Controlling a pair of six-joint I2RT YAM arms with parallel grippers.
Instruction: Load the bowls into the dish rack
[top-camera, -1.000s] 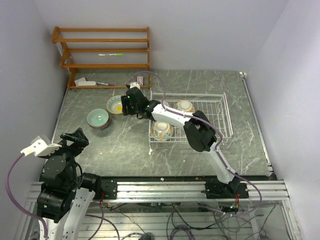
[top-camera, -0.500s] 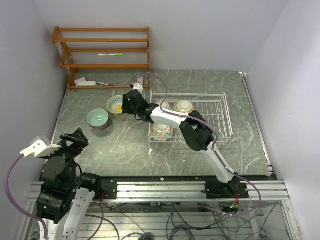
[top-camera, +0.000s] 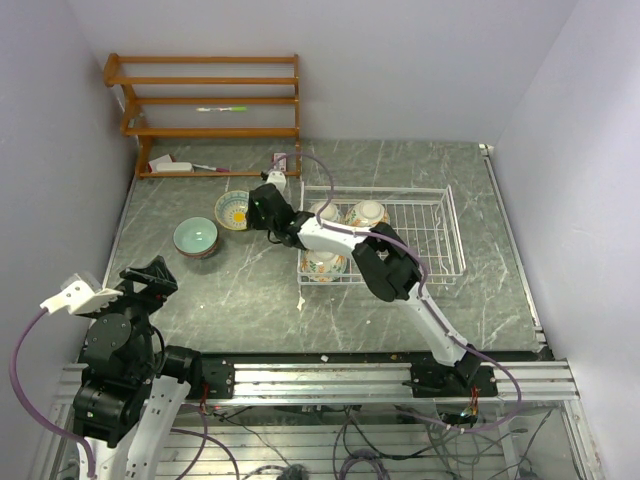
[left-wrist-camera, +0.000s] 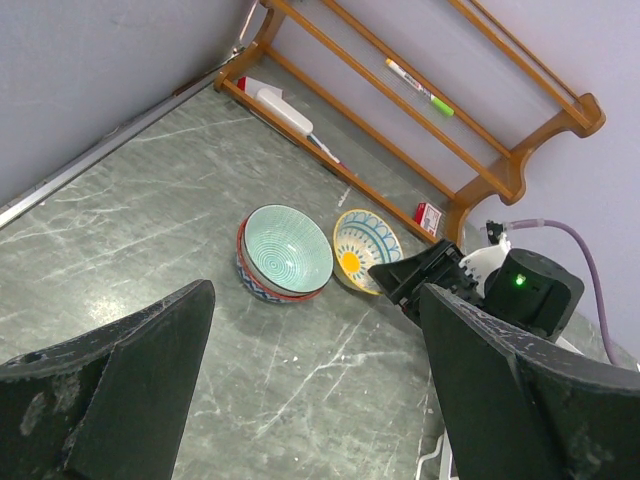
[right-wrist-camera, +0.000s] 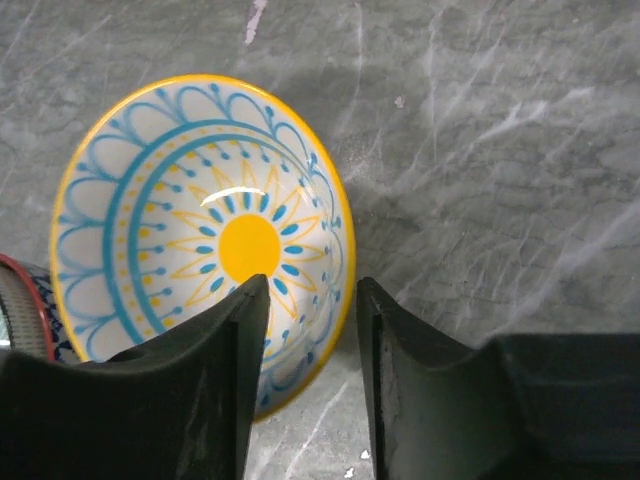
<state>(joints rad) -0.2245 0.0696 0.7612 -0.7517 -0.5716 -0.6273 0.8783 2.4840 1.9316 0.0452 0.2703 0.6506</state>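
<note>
Reaching left, right jaws astride bowl (right-wrist-camera: 200, 240) rim.

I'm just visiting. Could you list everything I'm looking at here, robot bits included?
Grey marbled tabletop: one, beneath everything.
Brown wooden shelf unit: one, back left.
Green-and-white marker: one, on a shelf.
White wire dish rack: one, centre-right.
Floral ceramic bowls: at least two, inside the rack; another at.
Yellow-and-blue patterned bowl: one, left of the rack.
Pale teal bowl: one, nested in a red-rimmed bowl.
Right gripper: black, open, astride the patterned bowl's rim.
Left gripper: black, open, empty.
</note>
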